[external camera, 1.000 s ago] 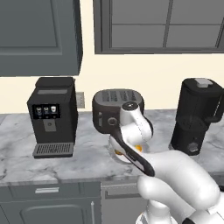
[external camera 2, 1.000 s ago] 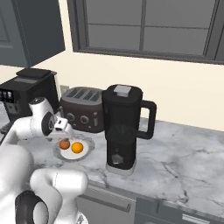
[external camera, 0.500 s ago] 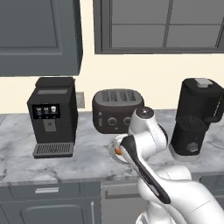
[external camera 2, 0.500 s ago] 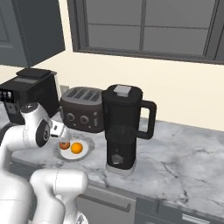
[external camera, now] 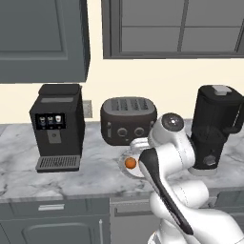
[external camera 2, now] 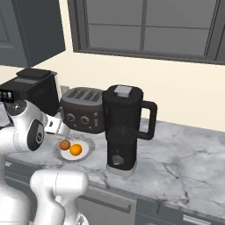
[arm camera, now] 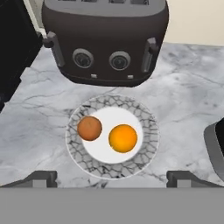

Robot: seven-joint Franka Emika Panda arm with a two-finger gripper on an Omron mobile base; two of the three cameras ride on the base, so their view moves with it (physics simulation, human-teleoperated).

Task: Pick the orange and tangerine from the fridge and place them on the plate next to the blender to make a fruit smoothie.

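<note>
Orange [arm camera: 123, 138] and darker, smaller tangerine [arm camera: 89, 128] sat side by side, nearly touching, on the round whitish plate [arm camera: 146, 118]. Plate lay on the worktop just beside the tall black blender [external camera 2: 124, 127].

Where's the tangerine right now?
The tangerine lies on the plate on the marble counter, in front of the toaster. In the hand view it sits just left of the orange, close beside it.
</note>
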